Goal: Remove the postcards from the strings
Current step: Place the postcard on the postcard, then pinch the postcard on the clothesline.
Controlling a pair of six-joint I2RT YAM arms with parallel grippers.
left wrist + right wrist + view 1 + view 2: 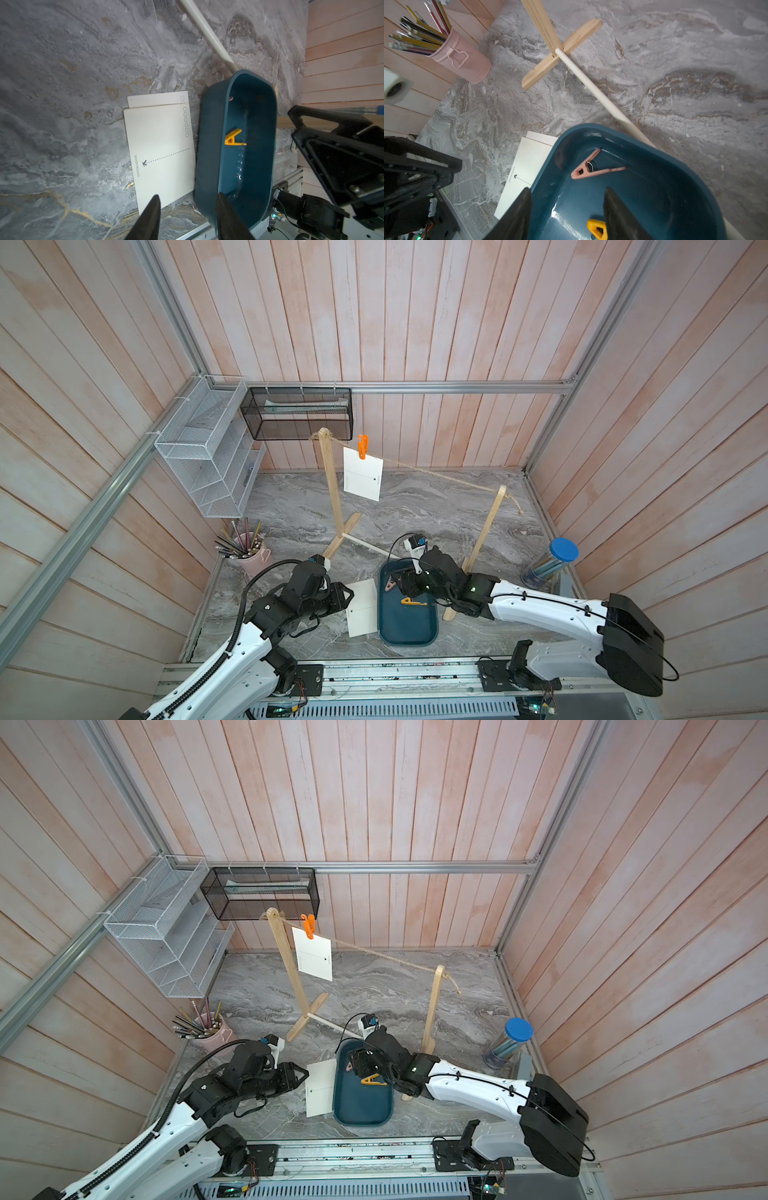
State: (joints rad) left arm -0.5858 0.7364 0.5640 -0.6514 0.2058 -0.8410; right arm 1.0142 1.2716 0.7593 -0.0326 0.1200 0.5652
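Note:
One white postcard (363, 474) hangs from the tan string (436, 475), pinned by an orange clothespin (363, 446). Two more postcards (160, 145) lie stacked flat on the table beside a blue tray (409, 632). In the tray lie a yellow clothespin (233, 138) and a pink clothespin (591, 168). My left gripper (189, 196) is open just above the near edge of the stacked cards, holding nothing. Above the tray's far end my right gripper (568, 189) is open too, with nothing between its fingers.
The string spans two wooden posts (332, 485) (486, 526) joined at the feet by a white dowel (370, 546). A pink pencil cup (253, 558) stands at the left and a blue-lidded jar (552, 564) at the right. Wire shelves (208, 456) (297, 412) hang on the walls.

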